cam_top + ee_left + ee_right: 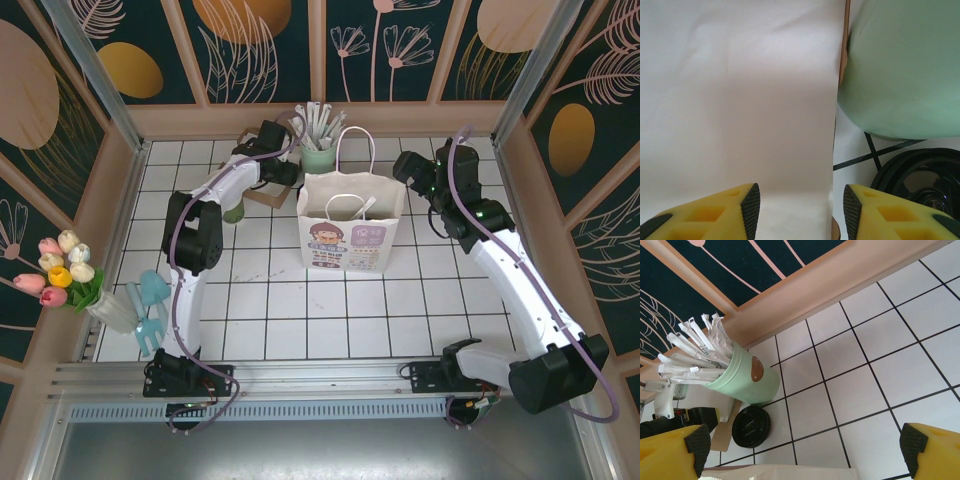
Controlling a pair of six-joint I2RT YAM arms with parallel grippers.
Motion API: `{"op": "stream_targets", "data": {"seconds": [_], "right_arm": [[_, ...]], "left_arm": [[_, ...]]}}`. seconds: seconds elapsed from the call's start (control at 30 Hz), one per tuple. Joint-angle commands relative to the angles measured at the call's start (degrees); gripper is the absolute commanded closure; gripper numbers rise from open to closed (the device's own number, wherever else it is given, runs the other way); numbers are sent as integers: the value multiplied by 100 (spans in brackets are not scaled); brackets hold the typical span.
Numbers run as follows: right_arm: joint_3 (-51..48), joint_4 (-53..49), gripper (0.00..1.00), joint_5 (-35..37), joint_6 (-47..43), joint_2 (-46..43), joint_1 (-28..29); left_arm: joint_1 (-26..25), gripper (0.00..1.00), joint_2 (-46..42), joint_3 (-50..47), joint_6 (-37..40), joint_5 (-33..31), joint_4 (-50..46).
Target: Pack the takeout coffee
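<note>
A white paper bag (pixel 350 228) is seen standing mid-frame in the top view. A cartoon face and a purple panel are printed on its front, but the writing is too small to be read. A brown oval patch is shown on the mint holder (pixel 742 380) in the right wrist view; no lettering can be made out on it.

The black lid (pixel 751 426) is found lying flat on the tiles at lower left of the right wrist view, just beside the holder's base and near the bag's top edge. In the left wrist view it is seen at lower right, under the holder's rounded side, with the cardboard piece's plain white surface across the left of the frame. The green cup (pixel 233 210) is seen in the top view, left of the bag and partly covered by the left arm.

The left gripper (pixel 800 200) is shown with its 2 yellow fingers parted and nothing pinched between the pads, the cardboard piece's edge lying beyond the gap. The right gripper (pixel 805 440) is spread wide over bare tiles, holding nothing.
</note>
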Motion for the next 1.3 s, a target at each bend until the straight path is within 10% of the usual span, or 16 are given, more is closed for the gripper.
{"op": "stream_targets", "data": {"seconds": [0.0,0.43,1.0,1.27], "right_arm": [[-52,-43,1,89,-44,-162,-7],[-35,-88,1,120,-35,-163,-9],[-44,-15,1,97,-51,-103,-4],[-26,12,1,87,-70,-89,-11]], "left_arm": [[56,50,217,304,106,-15,-140],[56,53,748,714,125,-80,-230],[60,98,203,864,93,88,-334],[58,98,170,880,74,86,-362]]}}
